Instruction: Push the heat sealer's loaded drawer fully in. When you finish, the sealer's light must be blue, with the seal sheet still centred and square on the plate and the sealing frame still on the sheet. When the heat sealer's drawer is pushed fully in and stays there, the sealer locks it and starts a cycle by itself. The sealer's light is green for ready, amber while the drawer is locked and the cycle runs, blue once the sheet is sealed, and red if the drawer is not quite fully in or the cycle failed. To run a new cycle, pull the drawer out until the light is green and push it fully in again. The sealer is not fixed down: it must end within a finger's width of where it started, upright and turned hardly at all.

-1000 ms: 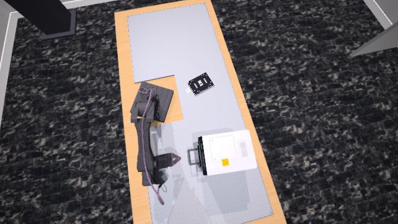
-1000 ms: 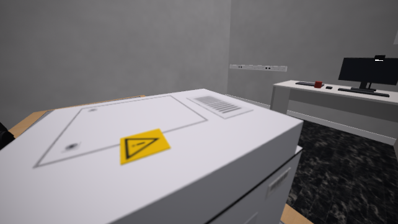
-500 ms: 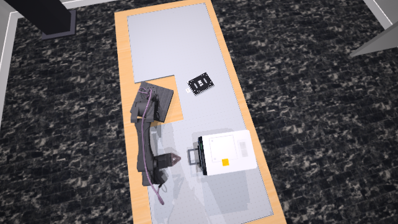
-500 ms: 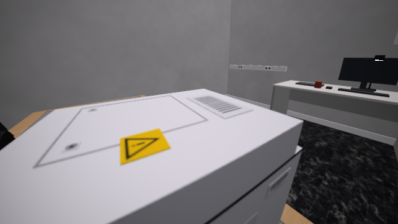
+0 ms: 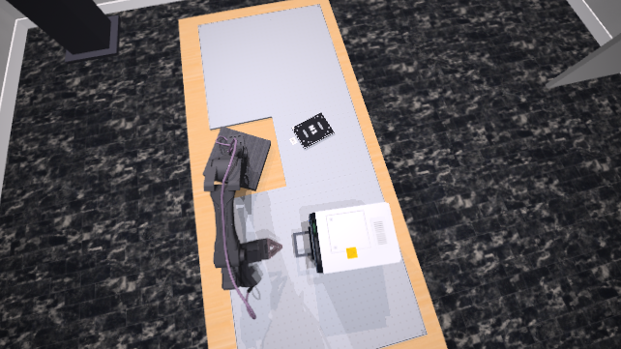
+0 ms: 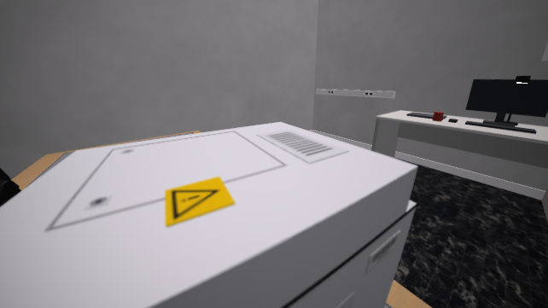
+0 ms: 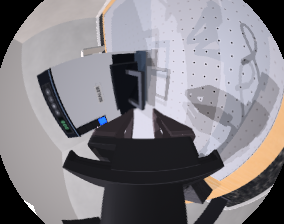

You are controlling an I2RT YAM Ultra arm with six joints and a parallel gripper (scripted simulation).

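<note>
The white heat sealer (image 5: 355, 237) stands on the grey mat near the table's right edge; its top with a yellow warning label fills the exterior view (image 6: 213, 204). Its drawer sits in the body, and only the dark handle (image 5: 301, 244) sticks out of the front toward my arm. In the wrist view the sealer (image 7: 80, 92) and handle (image 7: 136, 86) lie just ahead, and a small blue light (image 7: 101, 120) shows on the front face. My gripper (image 5: 278, 247) (image 7: 143, 111) points at the handle, a small gap short of it, with fingers nearly together and empty. The sheet and frame are hidden inside.
A black patterned board (image 5: 313, 130) lies on the mat beyond the sealer. My arm's base (image 5: 242, 159) stands on a dark plate at the table's left. The table's right edge runs close behind the sealer. A desk with a monitor (image 6: 499, 101) stands far off.
</note>
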